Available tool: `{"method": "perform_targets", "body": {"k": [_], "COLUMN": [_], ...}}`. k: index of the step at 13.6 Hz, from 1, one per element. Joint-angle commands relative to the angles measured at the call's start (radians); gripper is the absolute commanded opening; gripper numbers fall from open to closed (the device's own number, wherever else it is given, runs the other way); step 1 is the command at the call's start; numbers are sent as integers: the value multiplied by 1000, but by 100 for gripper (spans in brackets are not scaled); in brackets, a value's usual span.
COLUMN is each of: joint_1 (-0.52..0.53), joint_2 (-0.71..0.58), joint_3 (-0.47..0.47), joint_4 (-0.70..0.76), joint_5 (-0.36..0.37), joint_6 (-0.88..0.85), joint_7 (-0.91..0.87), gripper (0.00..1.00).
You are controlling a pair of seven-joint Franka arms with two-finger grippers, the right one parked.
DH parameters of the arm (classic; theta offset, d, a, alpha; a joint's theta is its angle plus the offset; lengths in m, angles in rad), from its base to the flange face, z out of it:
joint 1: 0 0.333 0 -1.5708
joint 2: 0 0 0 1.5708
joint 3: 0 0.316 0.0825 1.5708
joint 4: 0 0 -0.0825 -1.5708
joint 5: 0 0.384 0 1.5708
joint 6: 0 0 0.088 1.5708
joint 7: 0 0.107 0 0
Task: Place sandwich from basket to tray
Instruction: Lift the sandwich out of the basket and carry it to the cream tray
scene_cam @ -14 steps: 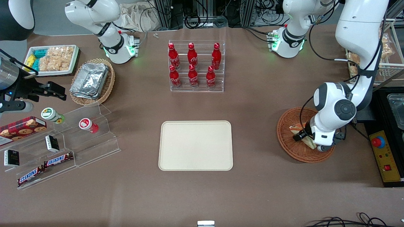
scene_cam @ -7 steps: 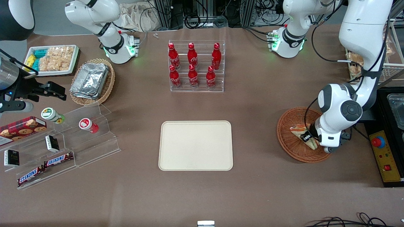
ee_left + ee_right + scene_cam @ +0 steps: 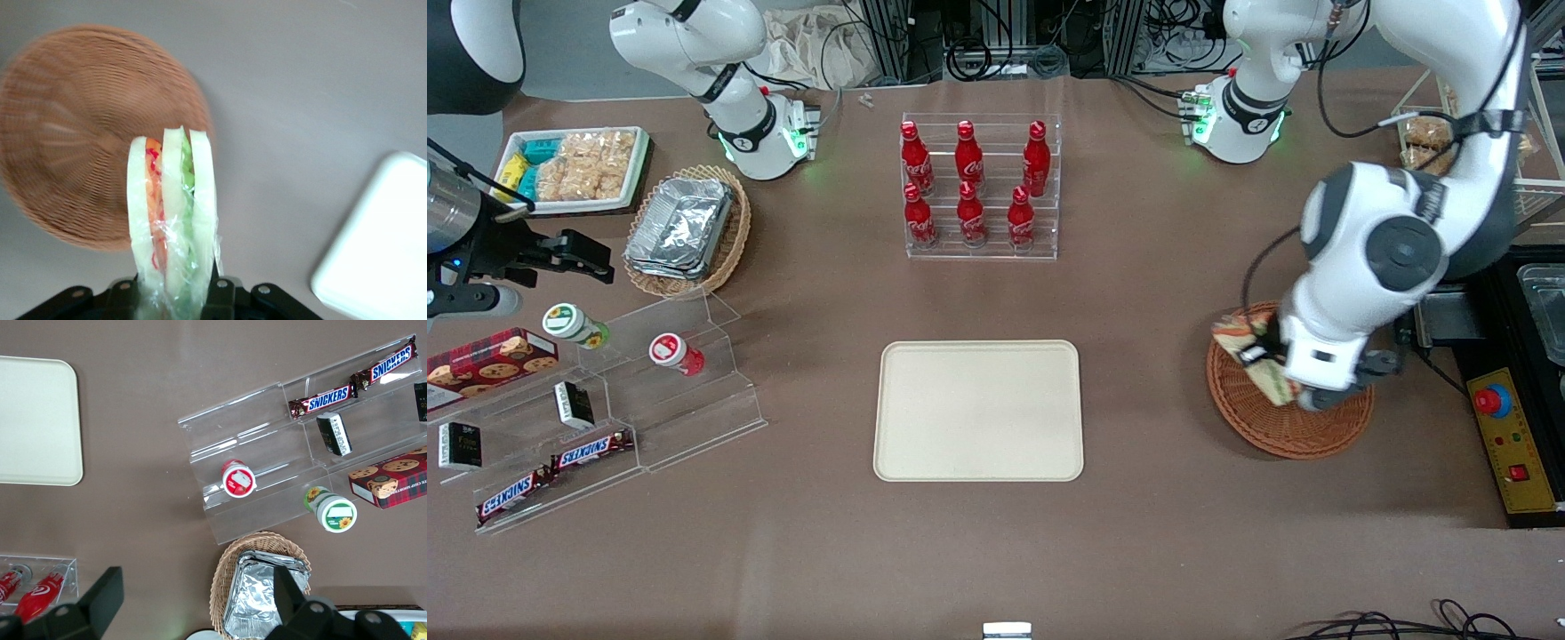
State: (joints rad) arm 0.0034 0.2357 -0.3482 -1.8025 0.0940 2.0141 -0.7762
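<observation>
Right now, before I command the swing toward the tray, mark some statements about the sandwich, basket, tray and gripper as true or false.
1. The left arm's gripper has its jaws shut on the clear-wrapped triangular sandwich. True.
2. The sandwich lies flat in the round reddish-brown wicker basket. False: it is lifted clear, held above the basket's rim.
3. The flat cream-beige rectangular tray has nothing on it. True.
4. The gripper hovers over the tray. False: it is above the basket, toward the working arm's end of the table.
5. The basket holds a second sandwich. False: its visible inside shows none.
</observation>
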Motion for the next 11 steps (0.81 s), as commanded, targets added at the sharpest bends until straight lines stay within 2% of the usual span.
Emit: {"method": "perform_targets", "body": {"k": [1,3,5,8,10,11], "joint_1": [-9,-77,-141,-175,-178,-190], "joint_2": [71,155,276,443,503,525], "joint_3": [-102,-133,-135,-133,-133,-133], "joint_4": [41,74,103,153,172,176], "joint_5": [18,32,100,165,219,224], "joint_6": [9,88,222,391,446,463], "joint_7": [9,58,151,163,146,146], "gripper": [0,0,0,0,0,0]}}
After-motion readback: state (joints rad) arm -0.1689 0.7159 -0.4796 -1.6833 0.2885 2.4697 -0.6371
